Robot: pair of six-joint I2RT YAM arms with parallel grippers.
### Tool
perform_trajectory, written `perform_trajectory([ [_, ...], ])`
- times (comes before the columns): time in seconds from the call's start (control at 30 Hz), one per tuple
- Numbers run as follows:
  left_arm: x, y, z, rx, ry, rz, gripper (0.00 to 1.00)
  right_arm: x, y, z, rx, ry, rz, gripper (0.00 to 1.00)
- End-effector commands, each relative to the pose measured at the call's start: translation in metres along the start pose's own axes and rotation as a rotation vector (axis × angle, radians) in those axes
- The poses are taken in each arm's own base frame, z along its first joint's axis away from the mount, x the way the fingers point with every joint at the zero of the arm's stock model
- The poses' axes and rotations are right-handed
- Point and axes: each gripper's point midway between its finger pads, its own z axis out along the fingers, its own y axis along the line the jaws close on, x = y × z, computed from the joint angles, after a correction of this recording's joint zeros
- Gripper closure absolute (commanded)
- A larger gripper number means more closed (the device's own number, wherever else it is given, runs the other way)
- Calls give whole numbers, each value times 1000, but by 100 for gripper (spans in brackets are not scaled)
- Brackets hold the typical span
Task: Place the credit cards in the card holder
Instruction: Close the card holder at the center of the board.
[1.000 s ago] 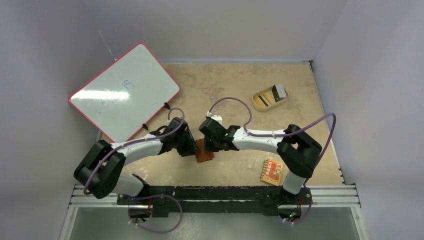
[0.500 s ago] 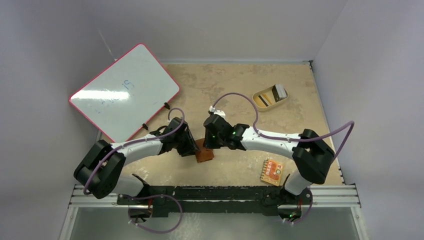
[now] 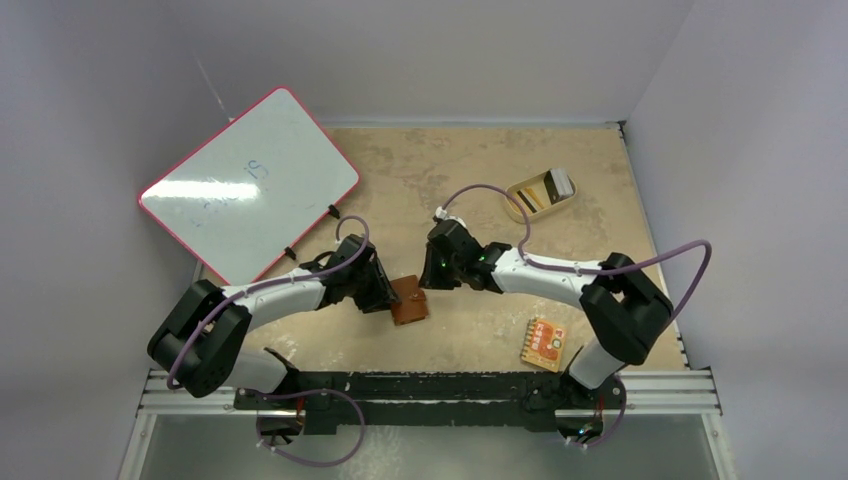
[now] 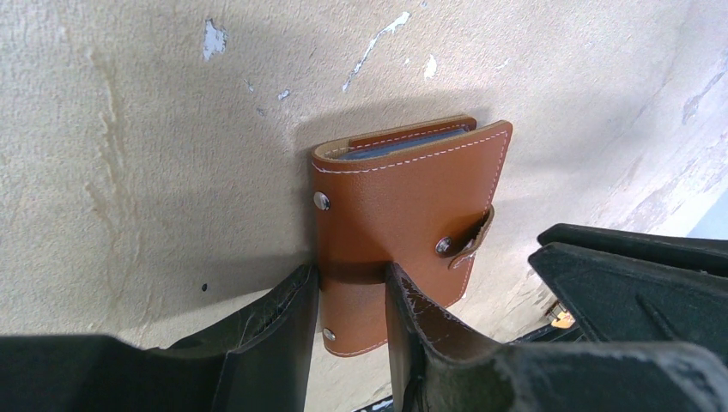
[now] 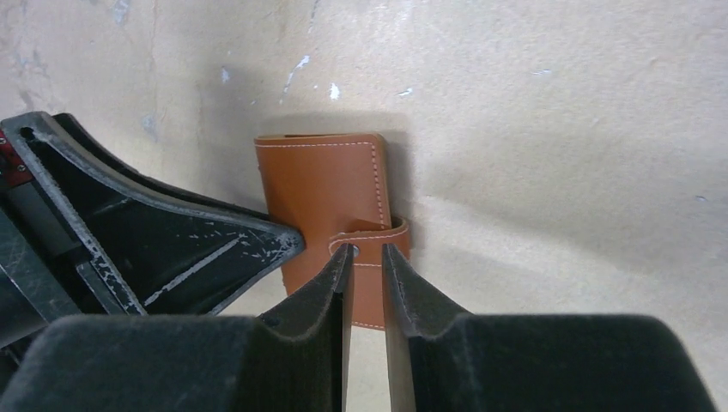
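The card holder [image 4: 403,197], a closed brown leather wallet, lies flat on the table. My left gripper [image 4: 352,279] is shut on its spine side. Its snap tab [image 5: 378,233] curls loose round the far edge, unfastened. My right gripper [image 5: 367,251] sits just short of that tab, jaws a narrow slit apart with nothing between them. From above, the card holder [image 3: 408,300] lies between my left gripper [image 3: 385,297] and right gripper [image 3: 430,276]. The black credit cards [image 3: 545,188] lie in a tan dish at the back right.
The tan oval dish [image 3: 517,208] sits far right of centre. An orange-red patterned spiral notebook lies near the right arm's base. A pink-rimmed whiteboard [image 3: 250,183] overhangs the table's back left corner.
My right gripper has backed away up and to the right from the card holder and parted its jaws slightly. The left gripper and card holder stayed put.
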Motion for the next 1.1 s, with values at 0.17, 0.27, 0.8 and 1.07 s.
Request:
perform_trajectory([
  [0.17, 3, 14, 4, -53, -2, 2, 65, 8, 12, 12, -81, 31, -22, 81],
  [0.27, 2, 14, 4, -52, -3, 4, 65, 8, 11, 16, -75, 30, -23, 82],
  [0.8, 3, 13, 3, -51, -4, 3, 65, 11, 13, 15, -77, 22, -24, 83],
  [1.07, 3, 14, 3, -52, -2, 4, 65, 5, 14, 6, -71, 1, -27, 79],
])
